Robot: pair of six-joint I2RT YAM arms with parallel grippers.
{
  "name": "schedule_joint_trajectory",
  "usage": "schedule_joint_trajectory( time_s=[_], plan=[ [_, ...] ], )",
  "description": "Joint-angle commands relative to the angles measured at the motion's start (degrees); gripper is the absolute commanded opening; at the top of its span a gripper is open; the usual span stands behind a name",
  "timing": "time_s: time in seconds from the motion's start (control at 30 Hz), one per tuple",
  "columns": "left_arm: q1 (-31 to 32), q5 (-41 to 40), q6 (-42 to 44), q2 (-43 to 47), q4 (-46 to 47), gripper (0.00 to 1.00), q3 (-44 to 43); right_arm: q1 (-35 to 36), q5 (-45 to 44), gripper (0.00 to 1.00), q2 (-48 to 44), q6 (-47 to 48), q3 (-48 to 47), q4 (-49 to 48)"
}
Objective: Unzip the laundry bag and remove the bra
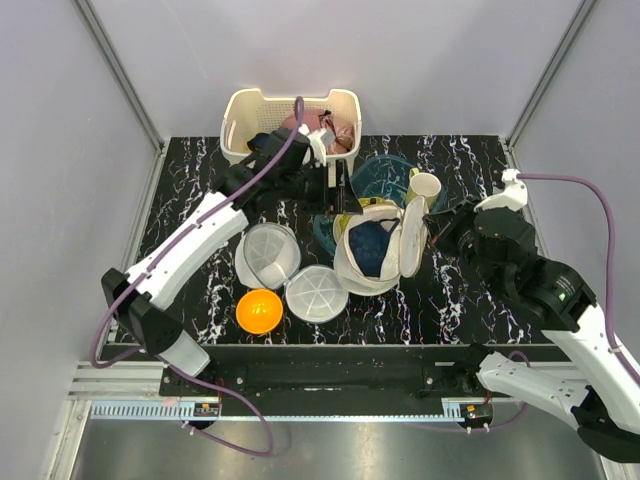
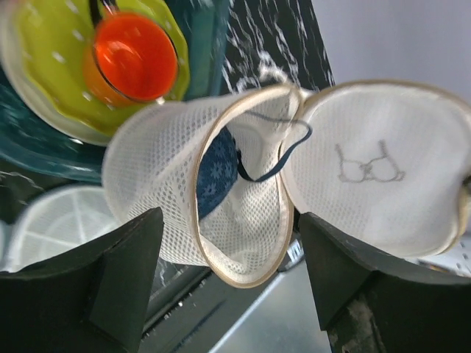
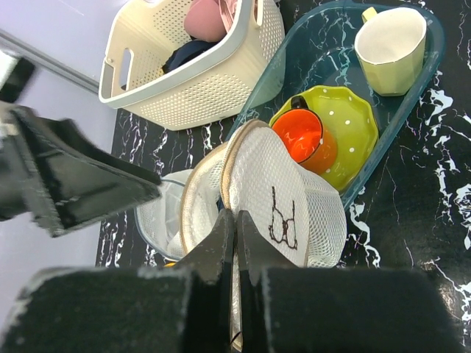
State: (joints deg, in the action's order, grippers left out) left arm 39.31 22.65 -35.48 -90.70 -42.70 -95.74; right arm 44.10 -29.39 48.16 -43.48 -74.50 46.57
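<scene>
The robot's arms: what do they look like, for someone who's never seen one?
The left arm and right arm both have white shells with bulky black joints. A purple cable trails loosely along each. The fingers are matte black wedges.

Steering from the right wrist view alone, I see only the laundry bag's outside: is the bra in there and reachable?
Observer: The left wrist view looks into the open laundry bag: the navy bra lies in its deeper half.
Operator: Anything sticking out?
Observer: A thin dark strap loops out over that half's rim.
Operator: Is the left claw ready?
Observer: The left claw is open, facing the bag's mouth, with no contact visible.
</scene>
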Motion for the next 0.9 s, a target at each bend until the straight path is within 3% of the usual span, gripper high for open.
schedule_joint_trajectory(
  time_s=[0.0, 0.13, 0.27, 0.47, 0.87],
  plan=[
    [2.4, -17.5, 3.9, 6.1, -5.2, 0.77, -9.1, -0.3, -1.1, 0.0, 0.7, 0.3, -0.5, -1.2],
    [5.3, -19.1, 6.8, 6.0, -5.3, 0.77, -11.0, -0.3, -1.1, 0.0, 1.2, 0.6, -0.6, -1.7],
    [9.7, -11.8, 9.4, 2.0, -5.2, 0.7, -11.5, -0.3, -1.4, 0.0, 1.8, 0.7, -0.9, -1.8],
    [11.8, -9.5, 11.2, -3.8, -4.2, 0.57, -9.7, -0.3, -1.7, 0.0, 1.0, 0.5, -0.4, -1.7],
    [12.5, -17.4, 11.8, -10.7, -3.7, 0.59, -6.7, -0.4, -2.4, 0.0, 0.1, 0.5, 0.1, -1.5]
  ],
)
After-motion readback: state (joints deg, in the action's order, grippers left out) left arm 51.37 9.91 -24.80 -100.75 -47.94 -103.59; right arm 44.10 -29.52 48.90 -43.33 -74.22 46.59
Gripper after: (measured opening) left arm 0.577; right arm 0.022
